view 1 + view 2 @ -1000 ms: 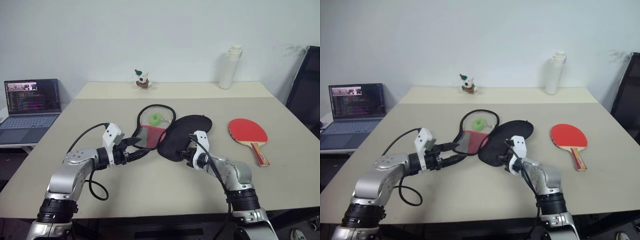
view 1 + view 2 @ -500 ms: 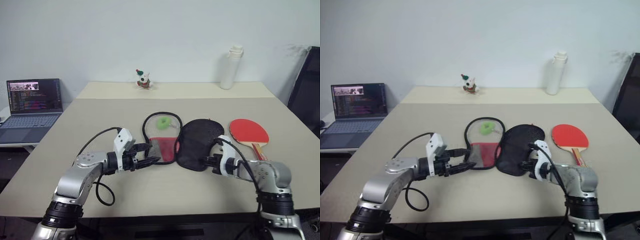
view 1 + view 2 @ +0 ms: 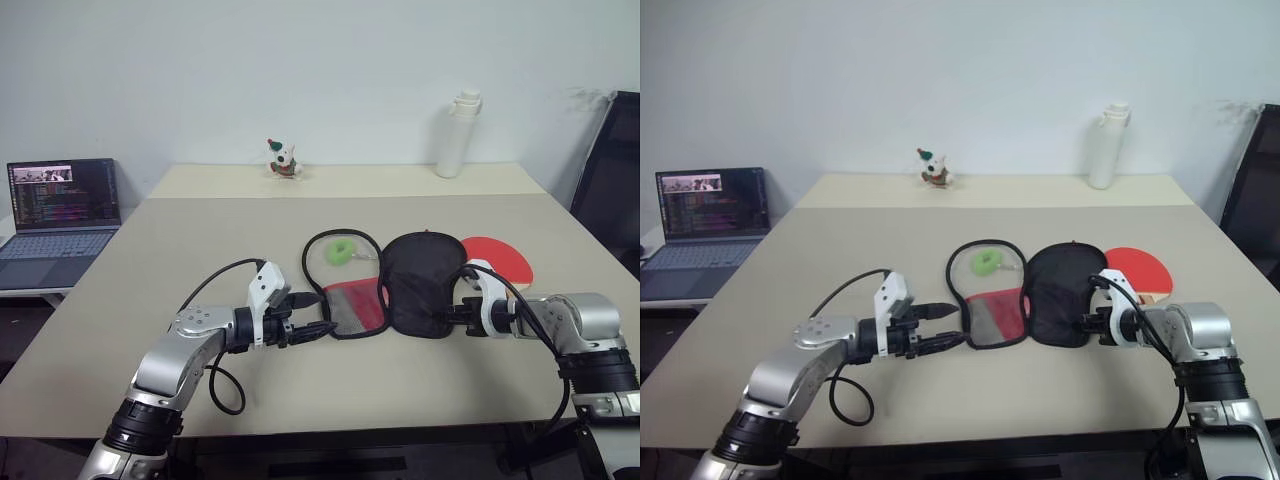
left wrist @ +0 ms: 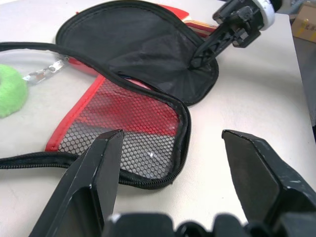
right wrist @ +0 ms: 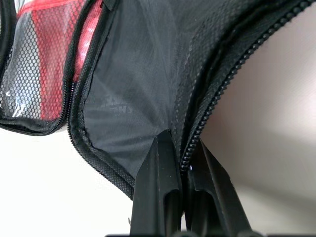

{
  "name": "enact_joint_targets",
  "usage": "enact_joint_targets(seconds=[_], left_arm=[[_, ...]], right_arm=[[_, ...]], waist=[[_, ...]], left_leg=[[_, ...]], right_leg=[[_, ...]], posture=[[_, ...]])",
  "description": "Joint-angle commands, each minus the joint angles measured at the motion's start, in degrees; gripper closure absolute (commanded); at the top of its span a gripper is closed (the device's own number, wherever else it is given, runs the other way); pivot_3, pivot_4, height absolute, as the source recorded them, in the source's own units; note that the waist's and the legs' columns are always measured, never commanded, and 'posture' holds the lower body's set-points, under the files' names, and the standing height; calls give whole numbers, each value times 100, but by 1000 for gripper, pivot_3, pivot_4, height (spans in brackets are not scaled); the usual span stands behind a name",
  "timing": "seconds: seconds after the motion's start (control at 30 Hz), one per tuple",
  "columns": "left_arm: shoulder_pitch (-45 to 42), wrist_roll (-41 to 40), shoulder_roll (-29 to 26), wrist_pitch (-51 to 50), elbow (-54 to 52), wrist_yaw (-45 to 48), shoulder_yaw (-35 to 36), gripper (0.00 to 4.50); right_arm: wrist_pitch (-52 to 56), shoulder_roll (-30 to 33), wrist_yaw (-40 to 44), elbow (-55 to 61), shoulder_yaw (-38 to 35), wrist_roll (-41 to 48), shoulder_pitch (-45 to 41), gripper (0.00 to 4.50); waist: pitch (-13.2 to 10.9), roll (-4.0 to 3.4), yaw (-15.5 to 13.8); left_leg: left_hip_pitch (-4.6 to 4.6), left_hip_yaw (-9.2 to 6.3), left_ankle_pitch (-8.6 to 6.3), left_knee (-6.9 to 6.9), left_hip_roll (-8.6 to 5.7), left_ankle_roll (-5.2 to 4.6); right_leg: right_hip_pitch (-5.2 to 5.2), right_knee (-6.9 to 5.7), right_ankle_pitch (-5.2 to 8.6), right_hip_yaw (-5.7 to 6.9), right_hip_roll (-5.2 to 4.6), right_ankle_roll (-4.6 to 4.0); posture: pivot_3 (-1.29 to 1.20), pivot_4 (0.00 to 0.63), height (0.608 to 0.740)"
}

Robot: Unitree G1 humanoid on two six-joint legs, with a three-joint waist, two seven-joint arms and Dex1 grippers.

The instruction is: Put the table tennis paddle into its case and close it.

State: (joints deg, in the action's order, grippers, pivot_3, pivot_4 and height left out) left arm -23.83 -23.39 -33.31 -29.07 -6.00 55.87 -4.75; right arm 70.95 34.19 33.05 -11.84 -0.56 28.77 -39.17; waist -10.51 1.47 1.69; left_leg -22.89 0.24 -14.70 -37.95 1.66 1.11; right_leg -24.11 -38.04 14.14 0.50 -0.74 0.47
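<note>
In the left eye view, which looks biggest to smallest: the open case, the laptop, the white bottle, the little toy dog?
1. The case, lying open.
2. The laptop, partly cut off by the picture's edge.
3. The white bottle.
4. The toy dog.
Bottle and dog stand farthest away, so they look smaller.

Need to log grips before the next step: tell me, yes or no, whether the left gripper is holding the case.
No: in the left wrist view the left gripper stands open, its fingers apart above the case without clamping it.
</note>
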Motion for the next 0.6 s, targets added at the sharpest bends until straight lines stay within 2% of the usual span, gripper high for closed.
enact_joint_targets(seconds=[0.03,0.23,0.33,0.5,0.6], left_arm=[[1,6,37,155,-62,41,6,1045],[71,48,49,263,-6,56,-24,1045],[91,70,57,314,20,67,-48,1045],[50,41,142,329,60,79,-69,1045],[5,-3,196,295,18,98,-89,1045]], right_arm=[[-340,118,245,-231,133,-193,-286,4485],[-725,201,488,-571,298,-482,-440,4485],[-973,353,542,-662,378,-707,-432,3844],[-1607,844,832,-314,781,-1222,-146,2126],[-1689,1055,966,-64,581,-1189,-12,1112]], waist=[[0,0,-1],[0,0,-4],[0,0,-8],[0,0,-13],[0,0,-18]], left_leg=[[0,0,0,0,-1,0],[0,0,0,-1,-1,0],[0,0,0,-1,-1,0],[-1,1,0,-2,-1,0],[-3,2,0,-1,-2,0]], right_leg=[[0,1,0,-1,0,0],[0,1,0,-2,-2,0],[0,1,0,-2,-2,0],[0,2,0,-2,-9,0],[0,5,0,-1,-9,0]], posture=[[0,150,740],[0,150,740],[0,150,740],[0,150,740],[0,150,740]])
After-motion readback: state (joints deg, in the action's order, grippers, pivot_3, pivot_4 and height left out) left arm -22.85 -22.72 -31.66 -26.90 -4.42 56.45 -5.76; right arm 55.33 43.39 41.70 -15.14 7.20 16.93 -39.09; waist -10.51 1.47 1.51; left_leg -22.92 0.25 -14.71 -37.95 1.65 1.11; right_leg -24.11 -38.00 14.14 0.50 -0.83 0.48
